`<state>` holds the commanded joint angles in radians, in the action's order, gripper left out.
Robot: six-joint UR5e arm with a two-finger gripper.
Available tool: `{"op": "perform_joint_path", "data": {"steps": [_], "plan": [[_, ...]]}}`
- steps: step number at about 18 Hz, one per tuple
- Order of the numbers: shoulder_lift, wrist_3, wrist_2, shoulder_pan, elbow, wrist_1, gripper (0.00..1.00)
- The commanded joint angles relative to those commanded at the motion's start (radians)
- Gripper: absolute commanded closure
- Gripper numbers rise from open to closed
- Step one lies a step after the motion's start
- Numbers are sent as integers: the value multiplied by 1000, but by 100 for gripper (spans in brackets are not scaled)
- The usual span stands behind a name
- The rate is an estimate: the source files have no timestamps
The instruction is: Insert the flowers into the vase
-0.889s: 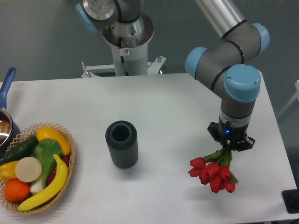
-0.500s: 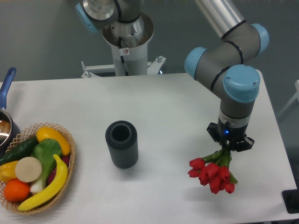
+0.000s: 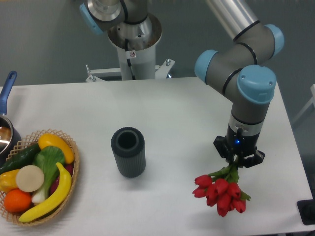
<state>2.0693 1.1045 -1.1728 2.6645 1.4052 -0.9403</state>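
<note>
— White tabletop (image 3: 167, 113), centre frame: what stands there?
— Ribbed dark grey cylindrical vase (image 3: 128, 152), upright.
— Gripper (image 3: 237, 161) state?
— Closed on the green stems of the red tulip flowers (image 3: 219, 191), lower right.

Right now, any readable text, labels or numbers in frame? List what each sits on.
No text can be read anywhere in the frame.
Small white sticker with a red mark on the robot's base column: too small and blurred to read.
Vase, flowers, fruit basket, tool: no lettering visible.
</note>
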Motion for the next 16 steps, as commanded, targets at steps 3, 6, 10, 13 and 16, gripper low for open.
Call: {"op": "perform_joint_path", "data": {"steps": [3,6,10,13,16], "plan": [[0,-88,272,23,-2,2,90],[-6,-92,376,25,-2,9,89],[-57,-110,510,5,29,40,89],[-115,-114,664,-1,102,95,89],[-184,-112,769,11,178,136,89]]}}
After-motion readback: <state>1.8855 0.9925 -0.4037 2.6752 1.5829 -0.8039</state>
